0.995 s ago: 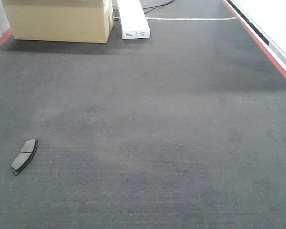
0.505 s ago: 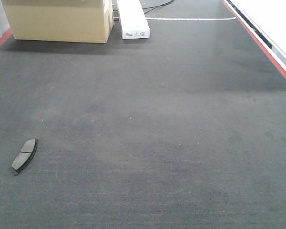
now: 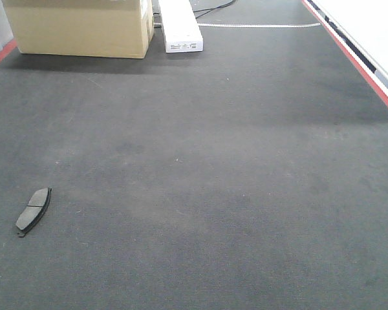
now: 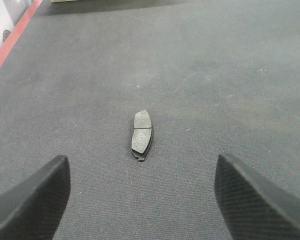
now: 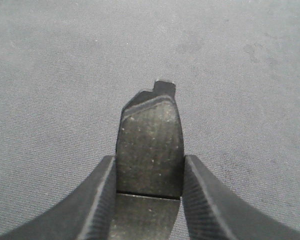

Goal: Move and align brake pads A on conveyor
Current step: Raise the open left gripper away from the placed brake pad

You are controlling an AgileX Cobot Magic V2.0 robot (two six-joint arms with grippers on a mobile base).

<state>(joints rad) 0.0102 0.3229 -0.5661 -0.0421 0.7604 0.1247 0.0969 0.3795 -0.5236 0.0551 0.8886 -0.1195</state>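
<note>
While left hand (image 4: 142, 167) gaped empty, brake pad (image 4: 141, 132) lay near red edge (image 4: 13, 40); right hand (image 5: 149, 165) clamped 2nd pad (image 5: 150, 135) over open conveyor (image 5: 240, 75).

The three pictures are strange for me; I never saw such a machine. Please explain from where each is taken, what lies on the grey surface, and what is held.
This is a robot with two arms, each ending in a two-fingered gripper. The front picture looks down on a grey conveyor belt with red edges; one brake pad lies on it at the left, and a cardboard box and a white box stand at the far end. The left wrist camera looks between the fingers of the open left gripper at what seems the same pad. The right wrist camera shows the right gripper shut on a second pad, with the belt behind it.
</note>
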